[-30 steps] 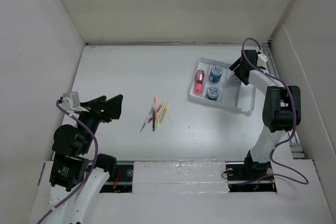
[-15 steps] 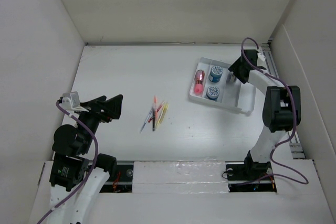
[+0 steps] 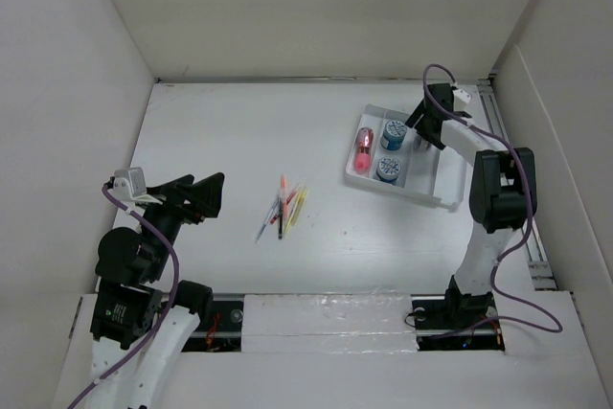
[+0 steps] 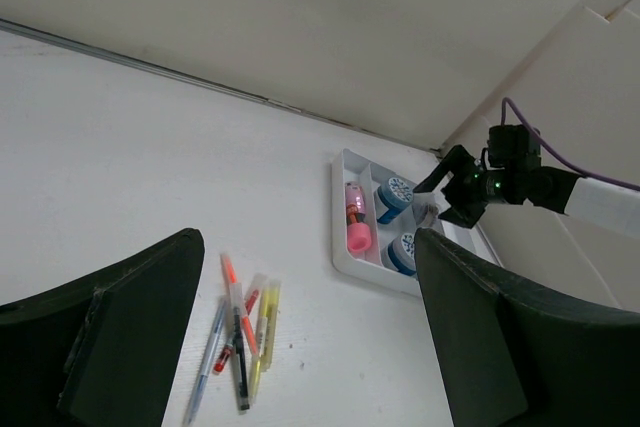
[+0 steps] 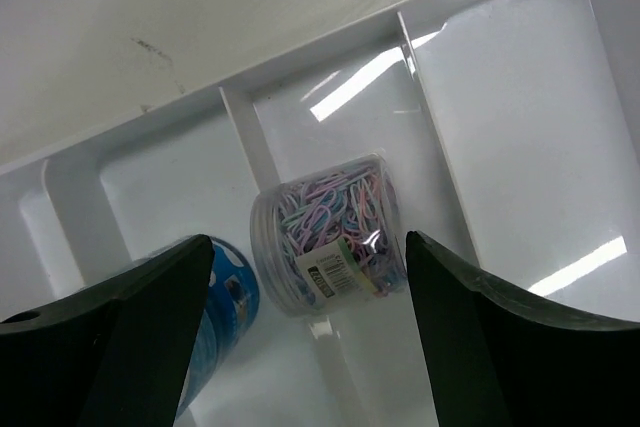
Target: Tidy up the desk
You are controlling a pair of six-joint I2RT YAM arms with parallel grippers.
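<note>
Large flat white desk [image 3: 239, 141] fills the walled enclosure. At its right, a white compartmented plastic tray [image 3: 446, 168]. The left gripper [image 3: 204, 189] and right gripper [image 3: 419, 131] both gape wide, holding nothing. Mid-desk lie thin coloured pens [image 3: 283, 206], likely light and roll-prone; pinch mid-barrel. A small clear tub of paper clips [image 5: 325, 237] lies in the tray.

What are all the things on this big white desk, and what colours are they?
desk: one, white, walls on three sides
tray: one, white, compartments, far right of the desk
pink thing: one, pink, tray's left end
round tubs: two, blue tops, in the tray right of the pink thing
paper clip jar: one, clear, pastel clips inside, lying in the tray
pens and highlighters: about six, orange, yellow, red, black, bluish, heaped mid-desk
left end effector: one, black, open, empty, over the desk's left side
right end effector: one, black, open, above the paper clip jar
</note>
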